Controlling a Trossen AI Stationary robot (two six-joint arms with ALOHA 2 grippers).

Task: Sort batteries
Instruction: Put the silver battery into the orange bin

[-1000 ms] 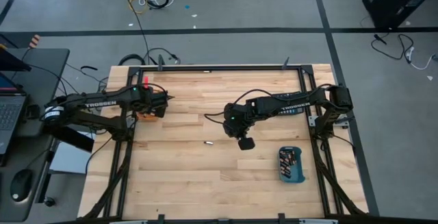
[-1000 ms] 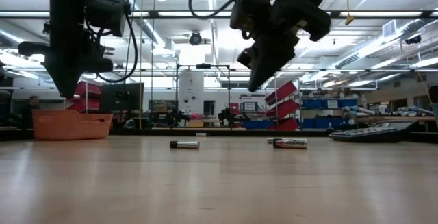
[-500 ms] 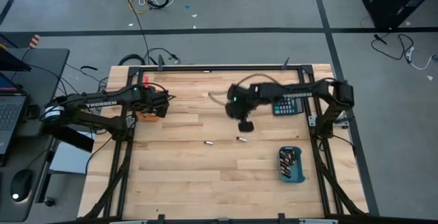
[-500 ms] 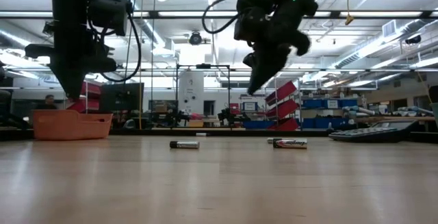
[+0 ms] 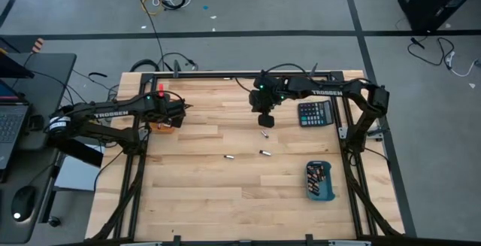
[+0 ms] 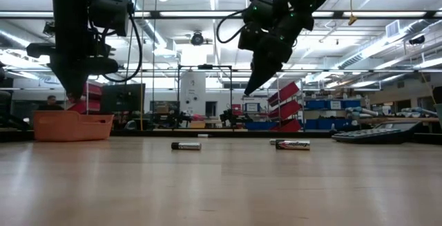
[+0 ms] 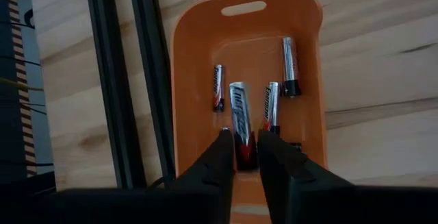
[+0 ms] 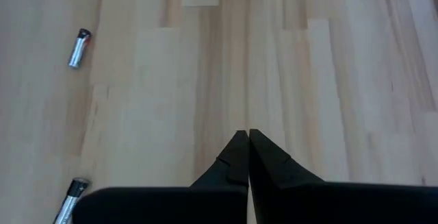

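Observation:
The orange tray [image 7: 311,59] at the table's left [image 5: 159,129] holds several batteries lying on its floor [image 7: 290,66]. My left gripper [image 7: 245,136] hangs over this tray [image 6: 72,126], pointing steeply down, with one more silver battery [image 7: 239,111] between its fingertips. My right gripper [image 8: 248,133] is shut with nothing in it and hangs high over bare wood near the far middle [image 5: 265,119]. Three loose batteries [image 5: 264,135] [image 5: 229,156] [image 5: 264,153] lie on the table. The blue tray [image 5: 319,193] at the near right holds more batteries. My left gripper has the dark, red-banded end [image 7: 245,150] of the silver battery between its two fingertips, one finger on each side. The fingers come from above, slanting down, and lie along the battery, which points away from them toward the tray floor, above the other cells.
A black calculator [image 5: 314,113] lies at the far right, just right of my right gripper. The table's black frame rail [image 7: 113,80] runs beside the orange tray. Open wood spreads across the table's middle and near side.
My right gripper has swung from the table's middle toward the far edge, staying shut and high. Two batteries that it stood over, and the calculator that its arm covered, now show.

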